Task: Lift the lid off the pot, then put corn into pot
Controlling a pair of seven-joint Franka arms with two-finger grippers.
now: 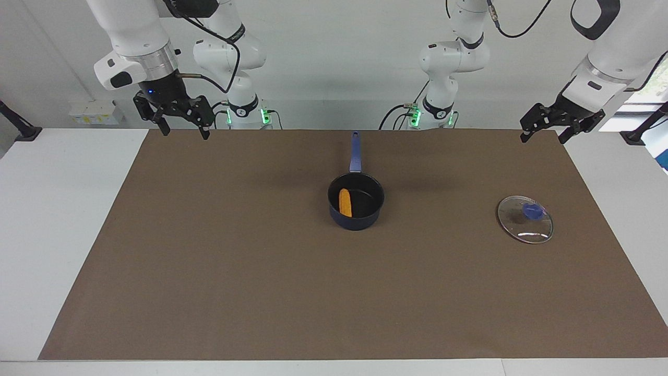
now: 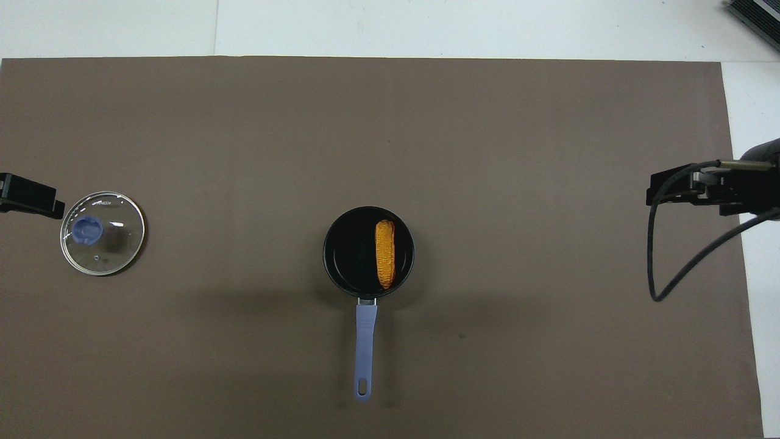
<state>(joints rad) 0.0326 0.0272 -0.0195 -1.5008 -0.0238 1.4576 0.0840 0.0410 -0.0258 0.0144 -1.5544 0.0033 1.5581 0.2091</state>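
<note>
The dark blue pot stands uncovered at the middle of the brown mat, its long handle pointing toward the robots. The orange-yellow corn lies inside the pot on its black bottom, also seen in the overhead view. The glass lid with its blue knob lies flat on the mat toward the left arm's end, apart from the pot. My left gripper is open and empty, raised over the mat's edge at that end. My right gripper is open and empty, raised over the mat's edge at the right arm's end.
The brown mat covers most of the white table. A cable loops down from the right gripper's wrist. Black clamps stand at the table's ends near the robots.
</note>
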